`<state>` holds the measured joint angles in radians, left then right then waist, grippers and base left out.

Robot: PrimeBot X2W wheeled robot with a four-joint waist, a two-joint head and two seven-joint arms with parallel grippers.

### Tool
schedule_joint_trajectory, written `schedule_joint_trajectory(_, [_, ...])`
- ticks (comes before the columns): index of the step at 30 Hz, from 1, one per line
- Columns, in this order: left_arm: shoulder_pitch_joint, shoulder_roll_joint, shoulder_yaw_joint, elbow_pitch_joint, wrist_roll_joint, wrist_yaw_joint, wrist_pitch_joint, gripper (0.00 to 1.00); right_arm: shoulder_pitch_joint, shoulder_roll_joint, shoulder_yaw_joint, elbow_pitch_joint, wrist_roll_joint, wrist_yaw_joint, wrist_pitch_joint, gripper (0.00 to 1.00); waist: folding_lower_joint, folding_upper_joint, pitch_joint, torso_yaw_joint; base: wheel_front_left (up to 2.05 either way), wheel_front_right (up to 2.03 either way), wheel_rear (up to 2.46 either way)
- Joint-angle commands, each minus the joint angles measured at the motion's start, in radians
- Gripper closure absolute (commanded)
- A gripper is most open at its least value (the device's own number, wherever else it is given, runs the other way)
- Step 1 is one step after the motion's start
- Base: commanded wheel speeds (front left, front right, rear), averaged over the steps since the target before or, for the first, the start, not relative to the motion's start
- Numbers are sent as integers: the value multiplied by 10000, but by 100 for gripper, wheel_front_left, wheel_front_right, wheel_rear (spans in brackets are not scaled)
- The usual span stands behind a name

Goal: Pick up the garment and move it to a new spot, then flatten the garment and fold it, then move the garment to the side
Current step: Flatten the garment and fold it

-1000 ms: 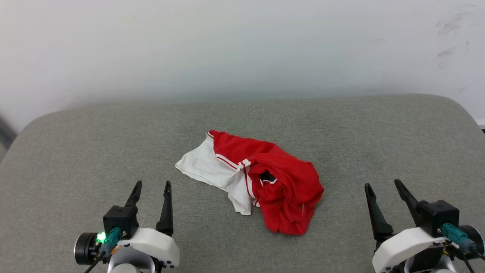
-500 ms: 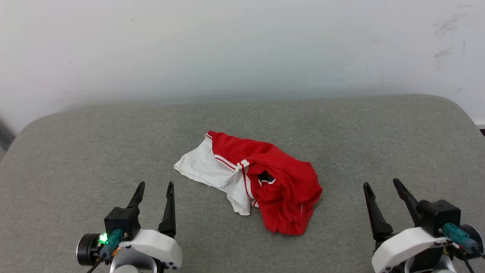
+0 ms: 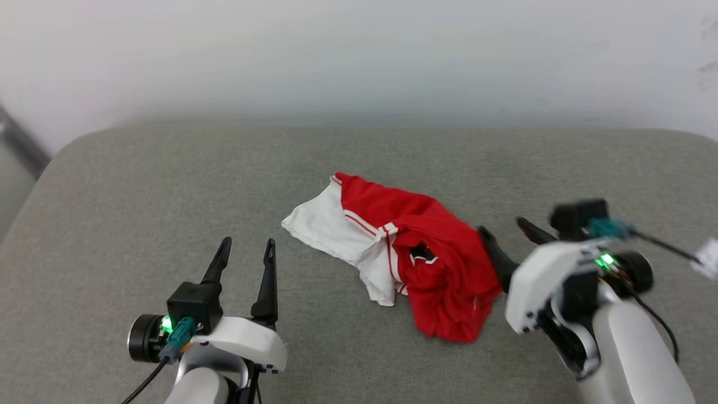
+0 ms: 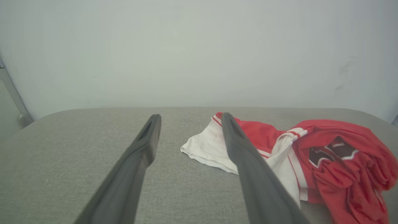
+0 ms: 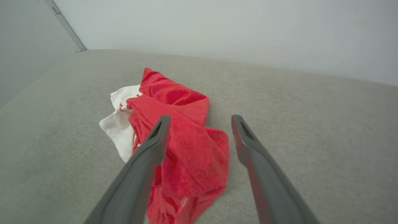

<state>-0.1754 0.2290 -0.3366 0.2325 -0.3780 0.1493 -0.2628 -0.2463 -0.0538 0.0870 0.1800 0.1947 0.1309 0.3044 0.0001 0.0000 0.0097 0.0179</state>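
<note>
The garment (image 3: 443,264) lies crumpled in the middle of the grey padded surface, red body bunched at the right, a white sleeve (image 3: 328,230) spread to the left, and a patch of black lettering showing in the folds. My right gripper (image 3: 502,225) hangs open beside the garment's right edge, its left finger close to the red cloth; the right wrist view has the garment (image 5: 186,140) under and behind that finger, with the right gripper (image 5: 201,117) holding nothing. My left gripper (image 3: 247,242) stands open and apart, left of the sleeve. In the left wrist view the left gripper (image 4: 190,115) faces the garment (image 4: 342,143).
The grey padded surface (image 3: 140,185) has rounded corners and ends at a pale wall (image 3: 359,56) behind. A dark strip (image 3: 22,148) runs down the far left by the wall. Bare cushion lies on all sides of the garment.
The head camera has shifted. My right arm has swung left, from the lower right to the garment's right edge. The left gripper has stayed put, and the garment lies as before.
</note>
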Motion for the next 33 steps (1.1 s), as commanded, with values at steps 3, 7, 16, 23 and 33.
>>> schedule_joint_trajectory(3, [-322, -127, -104, -20, 126, -107, -17, 0, -1337, -431, 1156, 437, 497, -5, 1806, 0, -1, 0, 562, 611, 0, 0, 0])
schedule_joint_trajectory(7, [-616, -305, -274, 47, 237, -263, -22, 0, -2385, -859, 2278, 732, 1143, -3, 3424, 0, -1, 0, 958, 1098, 0, 0, 0])
schedule_joint_trajectory(16, [-1196, -793, -368, 230, 486, -602, -25, 0, -3852, -1931, 4006, 1560, 1468, -5, 4829, 0, -1, 0, 1593, 1907, 0, 0, 0])
schedule_joint_trajectory(23, [-1020, -982, -113, 405, 603, -716, -26, 0, -4177, -2128, 4220, 1752, 1860, -5, 4322, 100, -1, 0, 1485, 1876, 0, 0, 0])
schedule_joint_trajectory(33, [-354, -894, 285, 515, 746, -746, -27, 0, -2206, -1216, 608, 566, 1854, -5, 2381, 100, -1, 0, 661, 961, 0, 0, 0])
